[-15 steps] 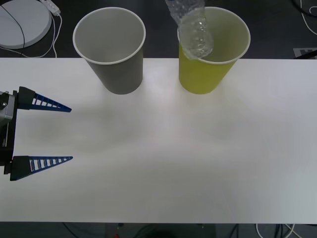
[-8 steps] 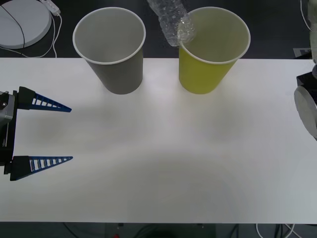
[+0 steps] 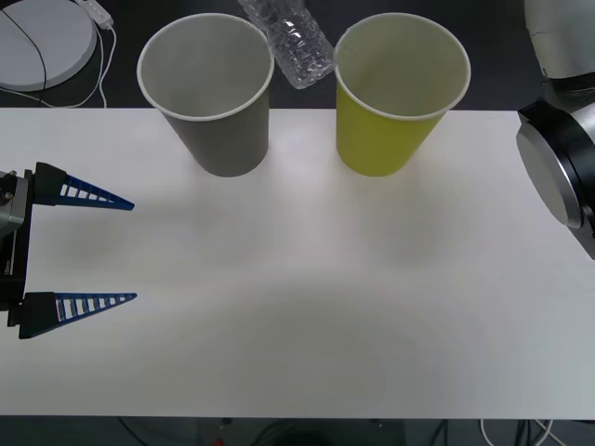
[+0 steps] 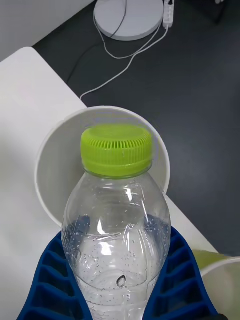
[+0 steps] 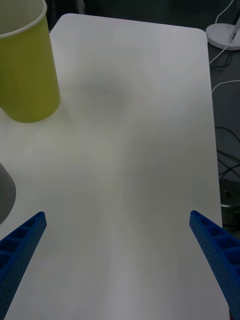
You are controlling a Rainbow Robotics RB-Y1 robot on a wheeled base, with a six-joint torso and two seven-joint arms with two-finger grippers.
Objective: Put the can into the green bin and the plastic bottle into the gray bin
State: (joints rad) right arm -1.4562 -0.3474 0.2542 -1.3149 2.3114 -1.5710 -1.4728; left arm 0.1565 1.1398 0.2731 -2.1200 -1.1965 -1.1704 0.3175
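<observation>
The clear ribbed plastic bottle (image 3: 290,42) hangs tilted in the air above the gap between the gray bin (image 3: 209,130) and the green bin (image 3: 390,139), both upright at the table's far edge. My right gripper (image 4: 119,245) is shut on the bottle's body (image 4: 117,235), with a blue finger (image 4: 50,280) on each side. Its lime-green cap (image 4: 116,150) points over the gray bin's open mouth (image 4: 55,165). The green bin's rim (image 4: 222,265) shows beside it. My left gripper (image 3: 102,249) rests open near the table's left edge, away from both bins. The can is out of view.
A white round base (image 3: 42,42) with a cable lies on the floor beyond the table's far left corner. My right arm's bulky joint (image 3: 558,167) hangs over the table's right edge. The white table (image 3: 325,307) stretches bare in front of the bins.
The bottle has travelled left, from over the green bin's rim to the gap beside the gray bin. My right arm's joint has come into view at the right edge. The left gripper has stayed still.
</observation>
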